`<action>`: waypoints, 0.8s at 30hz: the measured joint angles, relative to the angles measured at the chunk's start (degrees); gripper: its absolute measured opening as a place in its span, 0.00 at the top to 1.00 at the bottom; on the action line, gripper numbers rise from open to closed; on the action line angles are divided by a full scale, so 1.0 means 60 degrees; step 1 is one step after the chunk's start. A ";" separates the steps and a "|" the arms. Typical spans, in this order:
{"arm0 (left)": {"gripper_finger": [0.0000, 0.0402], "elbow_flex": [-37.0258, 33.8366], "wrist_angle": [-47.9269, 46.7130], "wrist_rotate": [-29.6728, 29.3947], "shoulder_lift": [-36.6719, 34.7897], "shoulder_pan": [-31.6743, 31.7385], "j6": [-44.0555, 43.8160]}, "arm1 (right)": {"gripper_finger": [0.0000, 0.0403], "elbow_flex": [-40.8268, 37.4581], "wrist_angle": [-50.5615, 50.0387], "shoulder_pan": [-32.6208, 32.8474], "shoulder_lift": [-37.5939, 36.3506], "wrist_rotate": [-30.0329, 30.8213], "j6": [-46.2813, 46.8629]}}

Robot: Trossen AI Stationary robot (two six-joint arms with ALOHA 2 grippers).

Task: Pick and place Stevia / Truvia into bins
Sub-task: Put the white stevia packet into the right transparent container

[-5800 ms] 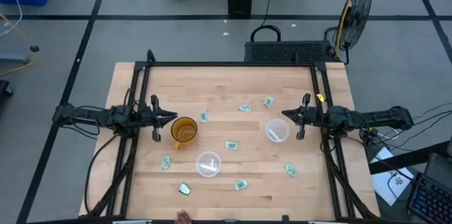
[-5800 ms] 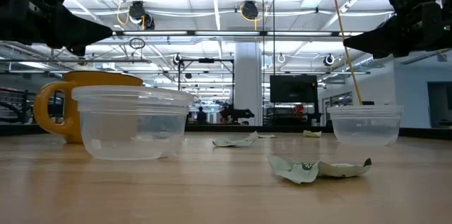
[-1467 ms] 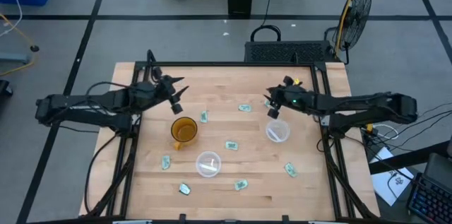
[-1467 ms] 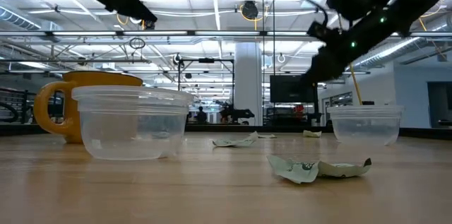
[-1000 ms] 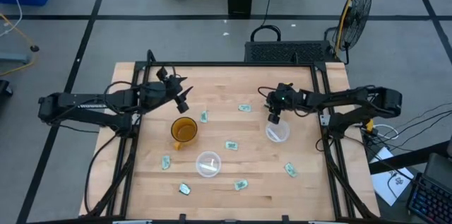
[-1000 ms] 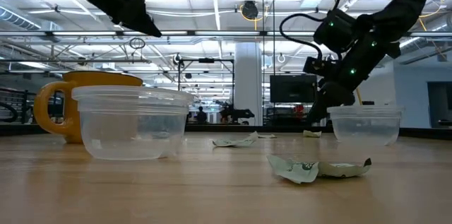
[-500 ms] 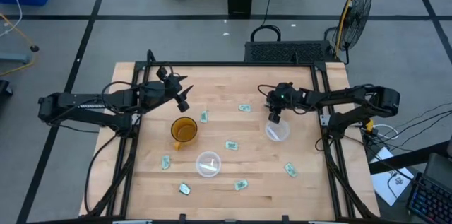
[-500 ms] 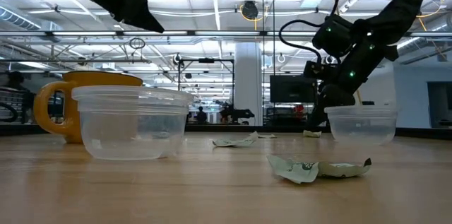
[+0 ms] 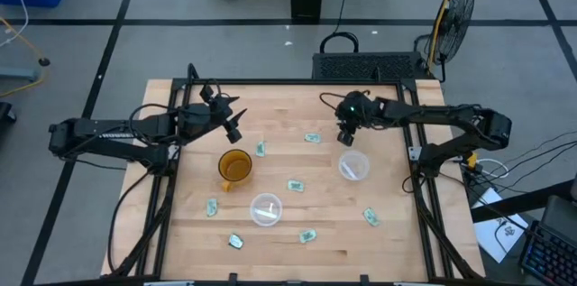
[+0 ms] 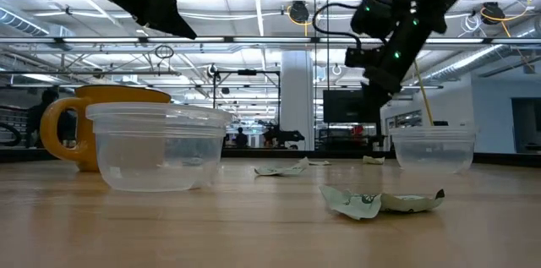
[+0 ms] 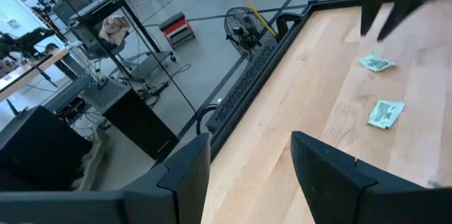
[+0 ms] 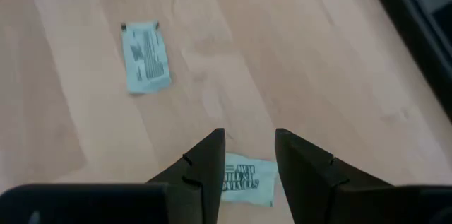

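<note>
Right end effector (image 9: 345, 134): hanging over the far part of the counter (image 9: 288, 241), right above a Stevia / Truvia sachet (image 12: 244, 178). Fingers spread a little with nothing between them — looks to me like it's lining up a grab.

Left end effector (image 9: 236, 129): up in the air on the far left side, beyond the amber mug (image 9: 234, 168). Fingers apart, empty, just waiting.

Sachets: scattered flat all over the wood — one (image 9: 312, 138) near the right arm's target, one (image 9: 261, 149) beside the mug, one (image 9: 295, 185) mid-counter, and more toward the near edge (image 9: 308, 235).

Bins: two clear cups, one (image 9: 353, 167) near the right arm and one (image 9: 265, 208) closer to the near side. Both look empty from above and from the level camera.

Progress: basically zero, I'd say. No sachet is in a cup, none is held, so every pick and drop is left to do.
</note>
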 joint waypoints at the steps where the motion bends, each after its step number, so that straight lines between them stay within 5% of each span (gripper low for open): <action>1: 0.49 0.0000 0.0000 0.0007 0.0000 -0.0002 0.0040 | 0.70 0.0295 -0.0433 0.0000 0.0000 -0.0013 0.0286; 8: 0.49 -0.0004 0.0000 0.0010 0.0000 0.0000 0.0030 | 0.70 0.0763 -0.1753 0.0102 0.0045 -0.0049 0.1458; 19: 0.49 -0.0004 0.0000 0.0017 0.0000 -0.0004 -0.0022 | 0.70 0.0706 -0.0835 0.0160 0.1697 -0.0701 0.2605; 24: 0.49 -0.0004 -0.0004 0.0017 0.0000 -0.0004 -0.0024 | 0.70 0.0692 -0.0995 0.0160 0.1956 -0.0052 0.2684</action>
